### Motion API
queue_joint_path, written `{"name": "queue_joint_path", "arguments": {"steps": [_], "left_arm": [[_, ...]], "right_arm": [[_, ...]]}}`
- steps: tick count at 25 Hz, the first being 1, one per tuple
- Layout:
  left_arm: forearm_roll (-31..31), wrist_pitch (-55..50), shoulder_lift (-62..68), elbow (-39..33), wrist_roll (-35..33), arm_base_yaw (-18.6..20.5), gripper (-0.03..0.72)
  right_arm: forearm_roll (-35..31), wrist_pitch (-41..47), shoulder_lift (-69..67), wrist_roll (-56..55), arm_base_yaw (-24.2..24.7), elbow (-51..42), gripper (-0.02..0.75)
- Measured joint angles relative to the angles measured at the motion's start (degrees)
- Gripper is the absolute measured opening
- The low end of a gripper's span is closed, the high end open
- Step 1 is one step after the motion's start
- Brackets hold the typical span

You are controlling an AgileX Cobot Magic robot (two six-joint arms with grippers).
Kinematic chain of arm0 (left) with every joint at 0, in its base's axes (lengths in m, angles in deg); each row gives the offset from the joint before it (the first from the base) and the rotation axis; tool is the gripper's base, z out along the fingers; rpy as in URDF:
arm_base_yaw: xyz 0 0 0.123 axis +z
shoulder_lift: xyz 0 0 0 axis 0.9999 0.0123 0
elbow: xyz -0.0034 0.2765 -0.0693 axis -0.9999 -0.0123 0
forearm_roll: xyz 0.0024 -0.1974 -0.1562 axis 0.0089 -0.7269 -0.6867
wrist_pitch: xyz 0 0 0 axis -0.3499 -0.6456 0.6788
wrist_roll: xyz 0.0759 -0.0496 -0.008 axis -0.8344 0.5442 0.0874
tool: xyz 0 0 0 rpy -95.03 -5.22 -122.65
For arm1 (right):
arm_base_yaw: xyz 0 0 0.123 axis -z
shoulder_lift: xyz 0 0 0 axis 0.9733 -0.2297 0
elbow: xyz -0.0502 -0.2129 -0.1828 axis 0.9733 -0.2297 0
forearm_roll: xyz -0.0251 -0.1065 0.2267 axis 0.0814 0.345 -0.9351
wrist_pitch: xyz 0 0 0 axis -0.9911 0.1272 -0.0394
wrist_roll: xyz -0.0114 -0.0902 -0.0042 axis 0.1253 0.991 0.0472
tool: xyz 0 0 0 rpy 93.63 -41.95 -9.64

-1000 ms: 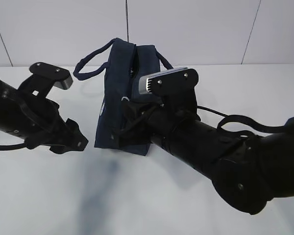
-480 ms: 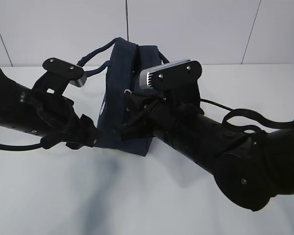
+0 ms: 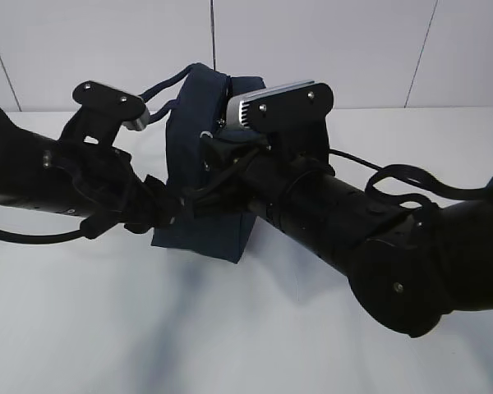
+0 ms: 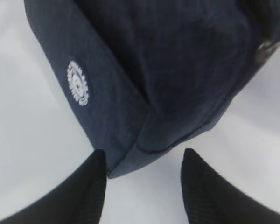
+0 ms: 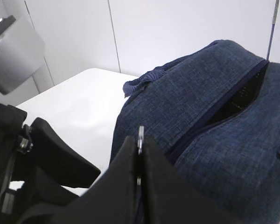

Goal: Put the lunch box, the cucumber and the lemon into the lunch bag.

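Soft, light lunch bag on the table: right pincer pinches its ring pull; left pincer, open, straddles the bottom corner, likely to steady the yielding fabric.

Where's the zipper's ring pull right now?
In the right wrist view, the silver ring pull sits pinched in the right gripper, at the near end of the lunch bag.
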Motion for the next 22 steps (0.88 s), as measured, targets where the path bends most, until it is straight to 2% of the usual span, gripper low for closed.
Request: {"name": "queue_joint_path", "arguments": {"steps": [4, 12, 14, 20, 22], "left_arm": [[0.0, 2.9, 0.5, 0.0, 0.0, -1.7, 0.359], [-0.1, 6.4, 4.3, 0.0, 0.0, -2.0, 0.344], [-0.1, 6.6, 5.2, 0.0, 0.0, -2.0, 0.298], [-1.2, 6.9, 5.6, 0.0, 0.0, -2.0, 0.043], [-1.8, 7.0, 5.6, 0.0, 0.0, -2.0, 0.015]], "right_arm": [[0.0, 0.0, 0.0, 0.1, 0.0, 0.2, 0.000], [-0.4, 0.0, 1.7, 0.6, 0.0, 0.2, 0.000], [-1.1, 0.0, 1.9, 0.7, 0.0, 0.2, 0.000], [-2.4, -0.1, 1.9, 0.7, 0.0, 0.2, 0.000], [-2.6, -0.2, 1.9, 0.7, 0.0, 0.2, 0.000]]}}
